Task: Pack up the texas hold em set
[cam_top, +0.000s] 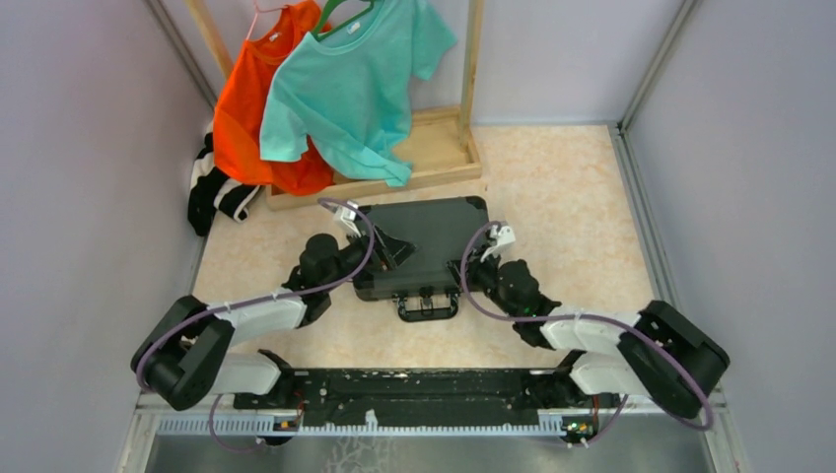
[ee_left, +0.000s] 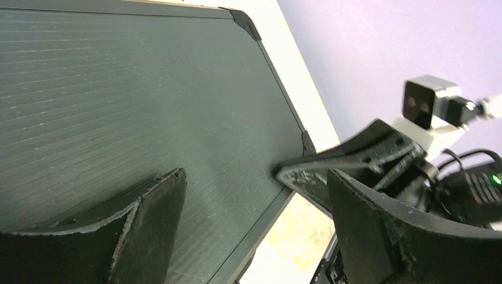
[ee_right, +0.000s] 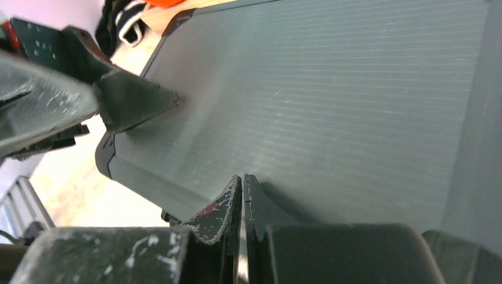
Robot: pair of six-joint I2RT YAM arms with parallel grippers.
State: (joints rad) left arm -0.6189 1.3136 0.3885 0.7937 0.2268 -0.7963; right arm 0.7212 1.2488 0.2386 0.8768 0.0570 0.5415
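Note:
The texas hold em set shows only as a black ribbed briefcase (cam_top: pixel 434 236) lying flat and closed on the table, handle (cam_top: pixel 429 307) towards me; what is inside is hidden. My left gripper (cam_top: pixel 387 248) hangs open over the lid's left part. In the left wrist view it (ee_left: pixel 254 198) straddles the lid's (ee_left: pixel 148 100) edge with nothing between the fingers. My right gripper (cam_top: pixel 475 262) is shut, holding nothing. In the right wrist view its tips (ee_right: pixel 243 180) rest against the lid (ee_right: pixel 331 89), and one left finger (ee_right: pixel 133 100) touches the lid further along.
A wooden clothes rack (cam_top: pixel 434 148) stands behind the case with an orange shirt (cam_top: pixel 246 108) and a teal shirt (cam_top: pixel 345 84) hanging from it. A black-and-white garment (cam_top: pixel 212 192) lies at the back left. Grey walls close in both sides.

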